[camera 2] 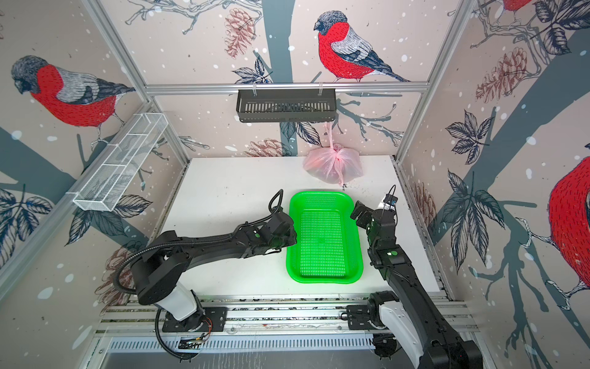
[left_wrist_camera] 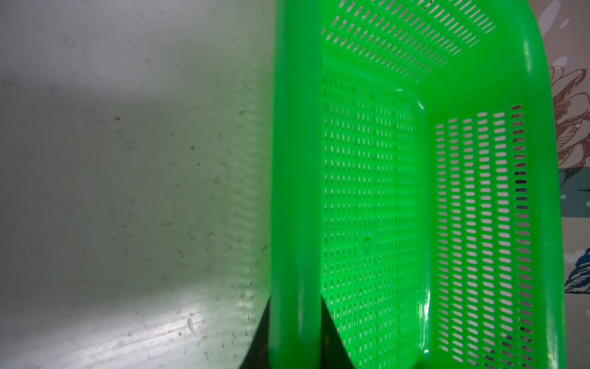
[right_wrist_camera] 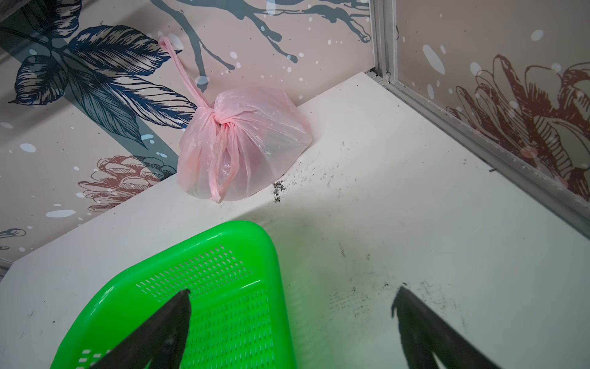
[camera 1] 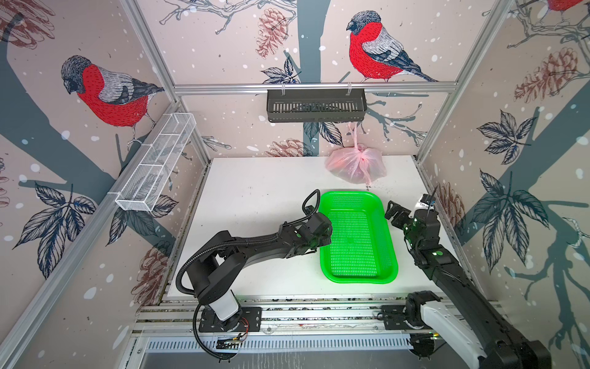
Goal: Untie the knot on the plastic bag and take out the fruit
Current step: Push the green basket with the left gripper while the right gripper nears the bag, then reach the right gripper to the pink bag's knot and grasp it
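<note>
Left gripper (left_wrist_camera: 295, 319) (camera 1: 321, 239): narrow, clamped on the left long rim of the basket (left_wrist_camera: 293, 159) (camera 1: 360, 279) (camera 2: 322, 279), about mid-length. One finger is outside the wall and one inside, with the rim between them. The basket is green and perforated, with nothing in it. It sits on the table (camera 1: 255, 198), right of centre, with its long side running near to far.

Right gripper (right_wrist_camera: 292, 319) (camera 1: 394, 211) (camera 2: 359, 211): jaws wide, holding nothing. It hangs above the basket's far right corner. In the right wrist view one finger shows over the basket mesh and the other over bare table.

The bag (right_wrist_camera: 255, 143) (camera 1: 354, 164) (camera 2: 332, 164) is past the basket, at the table's far edge and right of centre, against the back wall. It is well apart from both grippers. From my right gripper it is farther out and a bit left. From my left gripper it is farther out and to the right.

The knot (right_wrist_camera: 220, 119) (camera 1: 360, 152) (camera 2: 336, 152) is on top of the bag, still tied. One handle strip (right_wrist_camera: 183, 72) runs up from it towards the black shelf (camera 1: 316, 107) on the back wall; I can't tell how it is attached there. The other loop (right_wrist_camera: 223, 172) hangs down the bag's front to the table.

The fruit is hidden. There's only a reddish tint through the plastic and I can't pick out separate pieces.

Dark specks (right_wrist_camera: 277, 190) lie on the table just beside the bag's near side.
</note>
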